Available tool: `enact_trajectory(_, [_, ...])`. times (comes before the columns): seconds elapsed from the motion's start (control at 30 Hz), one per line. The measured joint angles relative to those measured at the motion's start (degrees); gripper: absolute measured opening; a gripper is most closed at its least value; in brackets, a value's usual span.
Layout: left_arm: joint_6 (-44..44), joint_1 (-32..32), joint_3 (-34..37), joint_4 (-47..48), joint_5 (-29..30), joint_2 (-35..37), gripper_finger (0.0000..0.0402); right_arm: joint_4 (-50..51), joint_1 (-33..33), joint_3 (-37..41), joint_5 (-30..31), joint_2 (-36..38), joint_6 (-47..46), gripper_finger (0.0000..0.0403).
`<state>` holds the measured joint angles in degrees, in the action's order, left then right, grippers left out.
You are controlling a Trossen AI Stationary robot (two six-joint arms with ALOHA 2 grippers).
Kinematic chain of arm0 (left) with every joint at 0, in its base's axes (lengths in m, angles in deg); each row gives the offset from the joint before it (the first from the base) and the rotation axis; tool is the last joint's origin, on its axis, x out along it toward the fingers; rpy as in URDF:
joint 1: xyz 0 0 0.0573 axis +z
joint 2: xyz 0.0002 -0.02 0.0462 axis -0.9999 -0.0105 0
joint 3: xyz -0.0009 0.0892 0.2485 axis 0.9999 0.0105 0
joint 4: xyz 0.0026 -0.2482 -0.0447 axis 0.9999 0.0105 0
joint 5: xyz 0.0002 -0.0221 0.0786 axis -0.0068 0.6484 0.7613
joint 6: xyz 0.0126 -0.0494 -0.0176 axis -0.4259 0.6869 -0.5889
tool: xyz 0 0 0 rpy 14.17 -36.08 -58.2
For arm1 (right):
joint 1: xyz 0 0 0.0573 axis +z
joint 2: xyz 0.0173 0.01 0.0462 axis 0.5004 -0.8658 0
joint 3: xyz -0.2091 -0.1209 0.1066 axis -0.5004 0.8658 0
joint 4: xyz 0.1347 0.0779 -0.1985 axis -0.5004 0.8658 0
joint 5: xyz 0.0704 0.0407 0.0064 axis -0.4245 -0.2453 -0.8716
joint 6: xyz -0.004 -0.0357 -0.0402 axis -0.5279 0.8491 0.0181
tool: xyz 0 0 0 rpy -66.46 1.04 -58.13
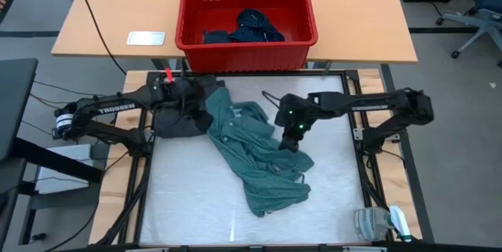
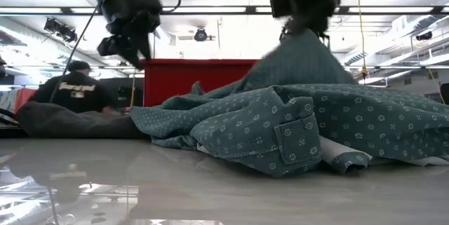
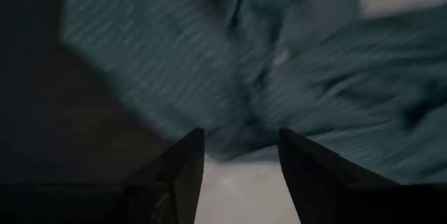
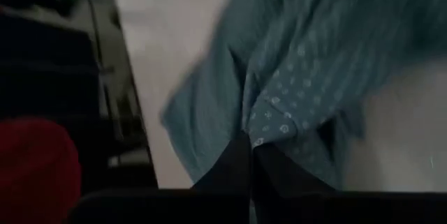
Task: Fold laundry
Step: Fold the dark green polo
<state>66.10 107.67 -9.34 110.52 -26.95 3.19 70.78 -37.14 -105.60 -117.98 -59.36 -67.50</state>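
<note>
On the left of the table, a grey piece is seen lying flat at the edge, not folded. The left gripper is held just above it, close to the near edge of the green shirt. Its fingers are kept apart, and nothing is held between them.

Next, in the middle, the green shirt is spread in a crumpled heap across the white table. One end is laid over the grey piece, and the other end is bunched toward the front. No neat fold can be seen in it yet.

Farther right, the right gripper is raised well above the table. Its fingers are shut tight on a bit of the green cloth, as is shown in the right wrist view. In the low view the cloth is pulled up into a small peak under that gripper.

Behind the table, a red basket is set on a desk, and more dark dotted laundry is left inside it.

So the job is judged to be only just begun. Nothing is folded so far. The shirt must be smoothed and folded, then the grey piece, and then the pieces in the basket.
</note>
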Motion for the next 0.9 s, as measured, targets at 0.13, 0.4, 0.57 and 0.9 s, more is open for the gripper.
enact_trajectory(0.13, [4.4,-4.14,0.0,-14.18,-3.49,0.0,0.0188,-12.02,-0.12,0.0,4.42,-0.06,-3.5,0.0003])
enact_trajectory(0.4, [11.4,-9.89,-0.11,-30.26,0.09,-1.55,0.0188,-36.53,3.96,0.0,10.15,-7.99,-2.93,0.0005])
enact_trajectory(0.57, [15.81,-12.21,0.02,-17.6,3.09,-2.33,0.0188,-46.56,9.68,0.0,9.26,-16.41,-2.52,0.001])
enact_trajectory(0.9, [25.73,-18.23,0.0,-15.87,7.05,-2.43,0.0188,-48.27,13.23,0.0,3.29,-20.47,-2.48,0.0153])
